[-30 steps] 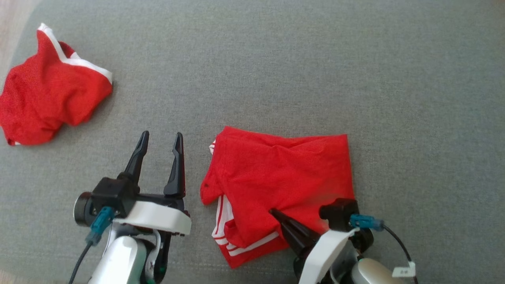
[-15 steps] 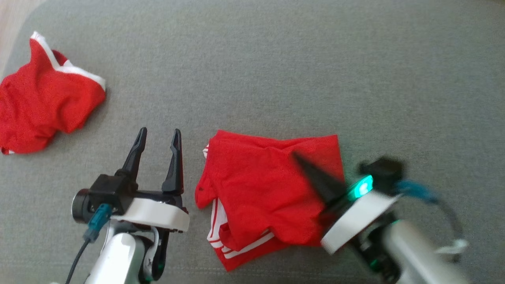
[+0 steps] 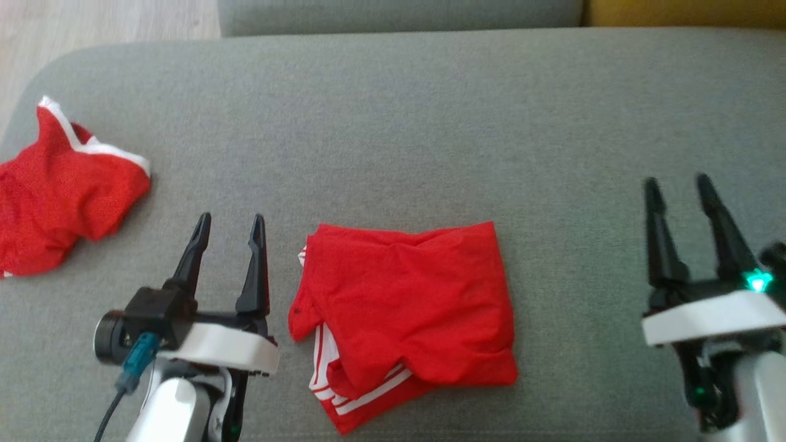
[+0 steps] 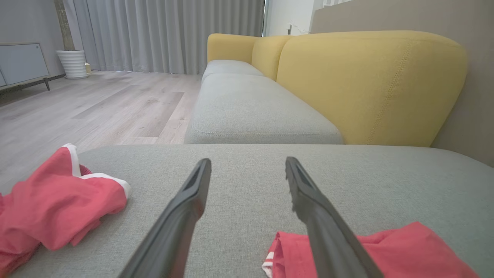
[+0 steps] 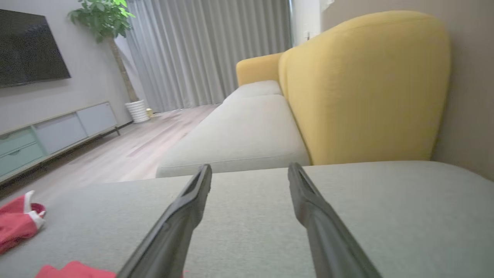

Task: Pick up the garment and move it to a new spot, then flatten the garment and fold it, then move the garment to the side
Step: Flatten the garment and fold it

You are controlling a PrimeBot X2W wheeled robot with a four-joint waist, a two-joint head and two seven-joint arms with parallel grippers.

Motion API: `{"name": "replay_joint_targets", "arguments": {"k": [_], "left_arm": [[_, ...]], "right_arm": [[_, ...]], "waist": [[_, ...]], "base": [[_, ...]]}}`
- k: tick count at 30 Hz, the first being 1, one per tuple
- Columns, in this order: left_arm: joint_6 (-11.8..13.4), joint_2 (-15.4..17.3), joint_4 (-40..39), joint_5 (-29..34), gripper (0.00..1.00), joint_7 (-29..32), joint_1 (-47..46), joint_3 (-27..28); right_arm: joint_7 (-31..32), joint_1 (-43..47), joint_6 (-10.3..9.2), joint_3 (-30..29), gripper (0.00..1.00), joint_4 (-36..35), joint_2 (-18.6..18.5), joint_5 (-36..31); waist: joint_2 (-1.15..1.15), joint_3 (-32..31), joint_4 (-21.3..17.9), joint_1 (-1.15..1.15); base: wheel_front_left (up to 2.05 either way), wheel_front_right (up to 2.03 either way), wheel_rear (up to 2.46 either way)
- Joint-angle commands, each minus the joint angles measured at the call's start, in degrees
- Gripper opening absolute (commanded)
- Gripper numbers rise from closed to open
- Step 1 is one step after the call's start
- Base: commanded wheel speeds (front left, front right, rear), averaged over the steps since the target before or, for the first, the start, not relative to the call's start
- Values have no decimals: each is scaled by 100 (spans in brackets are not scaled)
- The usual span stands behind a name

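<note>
A red garment with white stripes lies folded on the grey cushion, near its front edge; a corner of it appears at the left wrist view's lower right and at the bottom left of the right wrist view. My left gripper stands open just left of the garment, apart from it, nothing between its fingers. Well to the garment's right, my right gripper is open and empty too, its fingers pointing over bare cushion.
A second red garment with a white band lies crumpled at the cushion's far left edge. Beyond are another grey seat, yellow backrests, wooden floor on the left, a TV cabinet and a potted plant.
My right gripper lifted away from the garment, opened and swung away to the right. The head camera tilted up, so the whole scene sits lower. The left gripper stayed put.
</note>
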Motion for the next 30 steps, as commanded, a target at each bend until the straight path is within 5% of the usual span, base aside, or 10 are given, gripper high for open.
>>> {"name": "replay_joint_targets", "arguments": {"k": [1,30], "left_arm": [[16,123,-213,56,100,-69,-107,240],[257,421,-358,25,100,114,835,197]], "right_arm": [[-33,-17,39,61,100,-217,20,-51],[395,1080,39,-128,100,-532,202,-392]], "waist": [[0,-96,-56,0],[0,-895,-236,0]], "base": [[0,0,0],[0,0,0]]}}
